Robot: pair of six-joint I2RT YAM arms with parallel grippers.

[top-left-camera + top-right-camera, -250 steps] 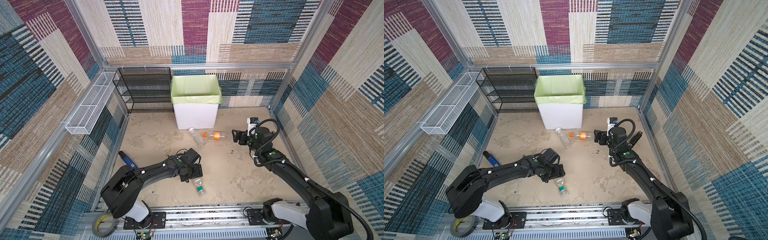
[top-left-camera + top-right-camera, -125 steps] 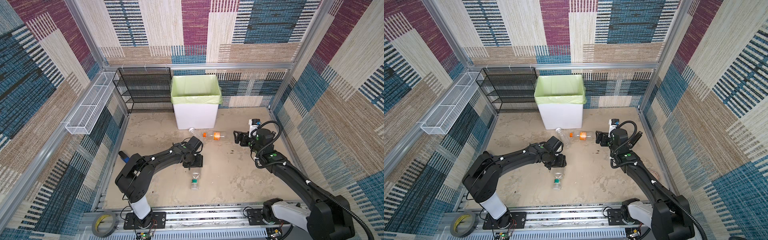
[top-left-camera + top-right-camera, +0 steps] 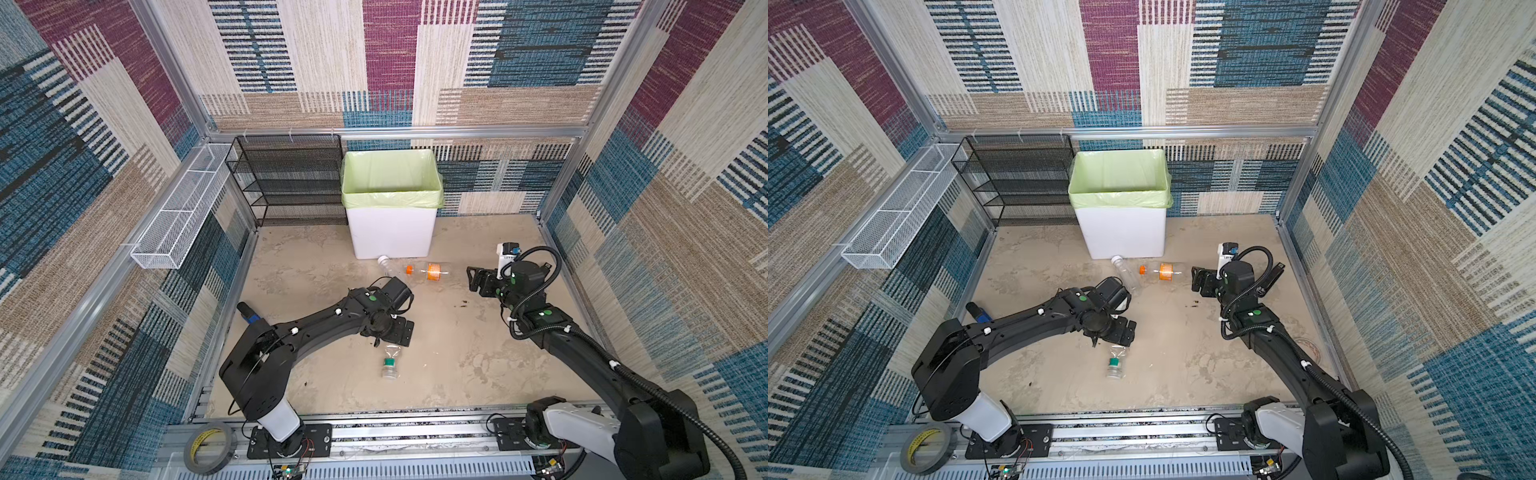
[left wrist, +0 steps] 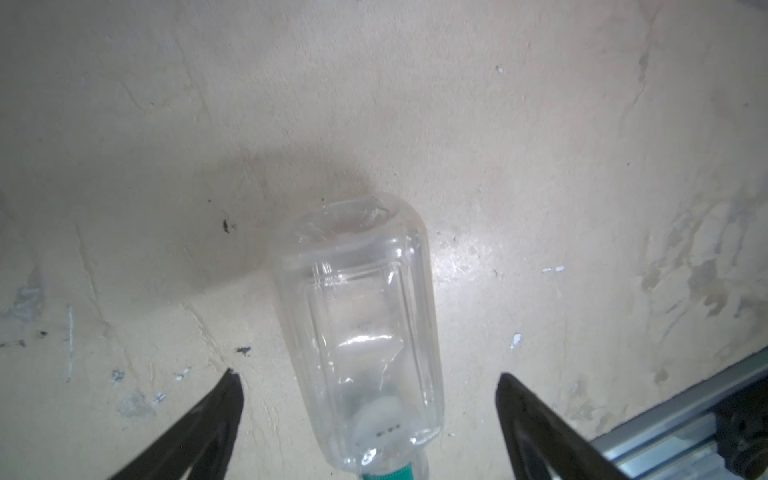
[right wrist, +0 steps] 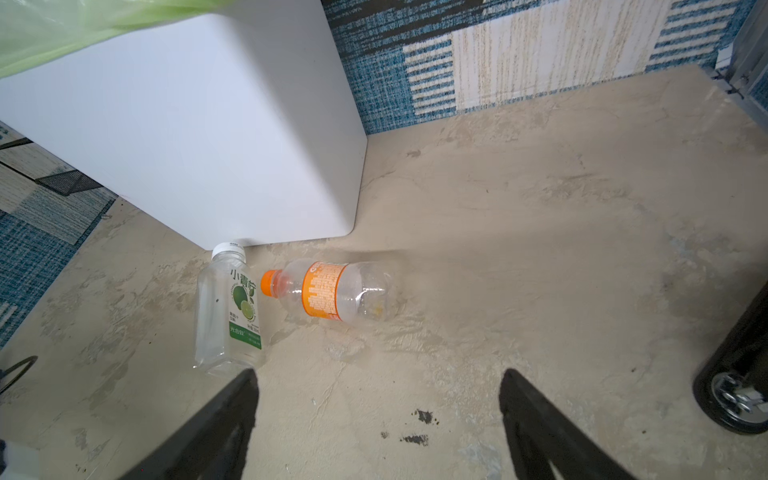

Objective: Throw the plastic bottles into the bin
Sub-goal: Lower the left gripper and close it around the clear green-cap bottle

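Note:
The bin (image 3: 390, 232) (image 3: 1121, 237) (image 5: 199, 137) is white with a light green bag and stands at the back. Three plastic bottles lie on the floor. An orange-capped bottle (image 3: 430, 272) (image 3: 1163, 272) (image 5: 332, 291) and a clear white-capped bottle (image 3: 384, 266) (image 3: 1125, 274) (image 5: 230, 307) lie just in front of the bin. My right gripper (image 3: 478, 282) (image 3: 1202, 282) (image 5: 379, 374) is open and empty, a short way from the orange one. A green-capped bottle (image 3: 389, 363) (image 3: 1114, 365) (image 4: 361, 324) lies between the fingers of my open left gripper (image 3: 397, 334) (image 3: 1119, 332) (image 4: 369, 376), untouched on both sides.
A black mesh rack (image 3: 291, 183) stands left of the bin and a white wire basket (image 3: 178, 216) hangs on the left wall. A blue-and-black device (image 3: 249, 313) lies by that wall. A black cylinder (image 5: 735, 374) sits near my right gripper. A tape roll (image 3: 210, 446) lies on the front rail.
My left gripper has drawn back toward the bin and opened wide. The green-capped bottle has turned and now lies free on the floor. My right gripper has barely shifted.

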